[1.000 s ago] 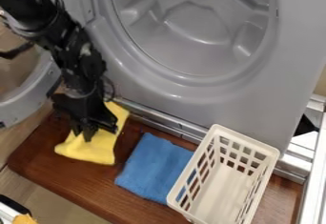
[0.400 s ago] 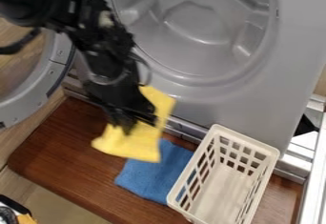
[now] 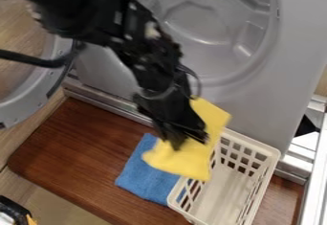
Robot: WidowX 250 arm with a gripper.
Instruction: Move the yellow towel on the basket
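The black gripper (image 3: 179, 141) hangs right of centre, shut on the yellow towel (image 3: 191, 161). Raised off the board, the towel droops from the gripper over part of the blue cloth and the left rim of the basket. The cream plastic basket (image 3: 223, 190) stands at the lower right with its open top facing up. Its upper left part is hidden behind the towel.
A blue cloth (image 3: 142, 174) lies flat on the brown wooden board (image 3: 70, 157), left of the basket. Behind stands a grey washing machine (image 3: 268, 95) with its round door (image 3: 38, 97) open at the left. Metal rails (image 3: 314, 171) run along the right edge.
The gripper and the yellow towel have risen off the board and moved right, from the left of the blue cloth to the basket's left side. Basket and blue cloth have stayed put.
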